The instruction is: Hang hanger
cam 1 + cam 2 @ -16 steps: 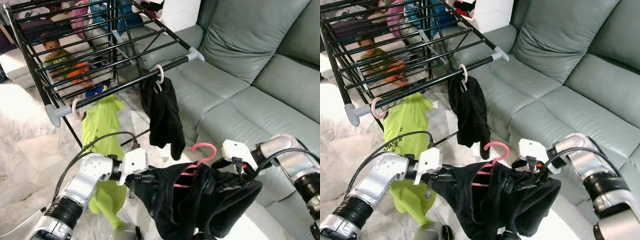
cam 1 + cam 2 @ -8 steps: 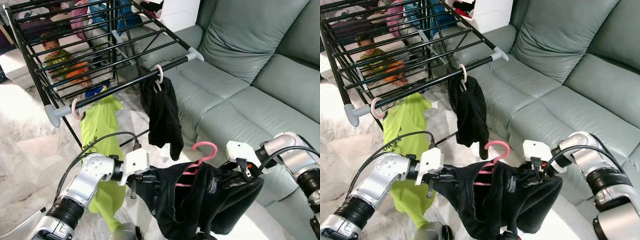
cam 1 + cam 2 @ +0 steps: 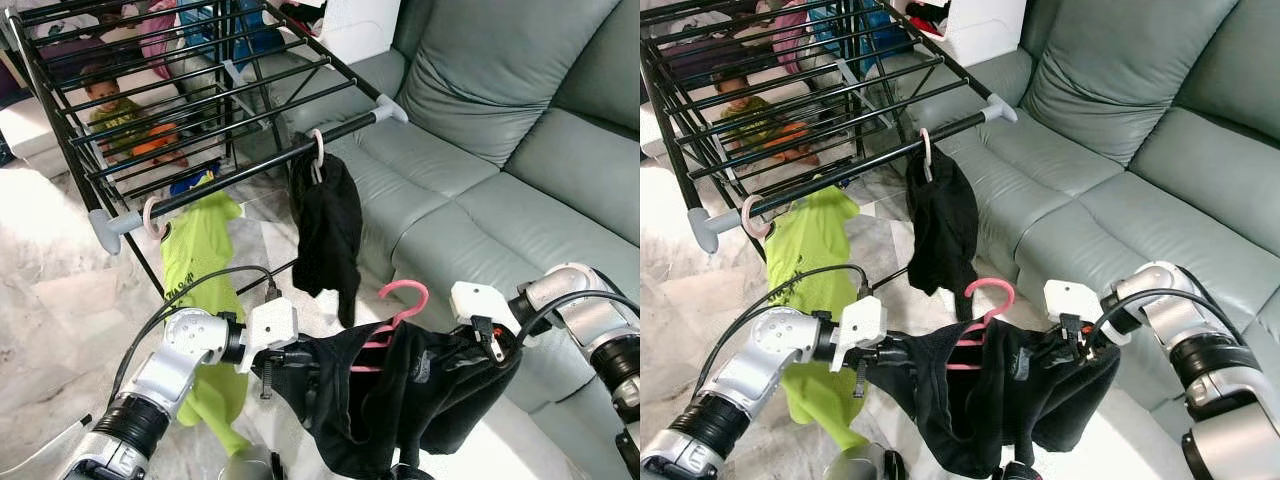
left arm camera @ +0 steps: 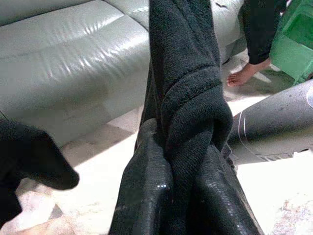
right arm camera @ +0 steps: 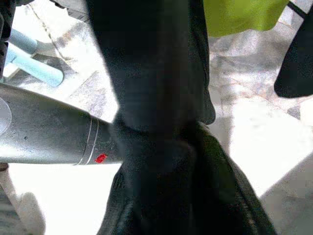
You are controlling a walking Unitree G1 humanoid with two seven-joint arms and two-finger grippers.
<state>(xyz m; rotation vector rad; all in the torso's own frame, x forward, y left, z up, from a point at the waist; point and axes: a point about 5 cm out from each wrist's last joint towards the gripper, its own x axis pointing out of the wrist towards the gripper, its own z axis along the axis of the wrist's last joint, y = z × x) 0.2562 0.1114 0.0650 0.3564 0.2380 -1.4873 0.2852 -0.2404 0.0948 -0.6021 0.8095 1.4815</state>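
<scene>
A black garment [image 3: 400, 395] on a pink hanger [image 3: 398, 303] hangs stretched between my two grippers, low in front of me. My left gripper [image 3: 292, 362] is shut on the garment's left end, and in the left wrist view its fingers [image 4: 146, 196] pinch the dark knit cloth [image 4: 188, 88]. On the other side, my right gripper [image 3: 478, 346] is shut on the right end [image 5: 151, 98]. The hanger's hook points up, below and short of the black drying rack's front rail [image 3: 255, 174]. On that rail hang a black garment [image 3: 326, 232] and a lime-green shirt [image 3: 200, 270].
A grey-green leather sofa [image 3: 500, 180] runs along the right, close to my right arm. Coloured clothes [image 3: 130, 125] lie under the rack's bars [image 3: 180, 90]. The marble floor [image 3: 50, 300] spreads to the left. A white cabinet [image 3: 350, 25] stands behind the rack.
The held garment and hanger shifted slightly; the right gripper drew a little right. The black garment on the rail has swung and twisted.
</scene>
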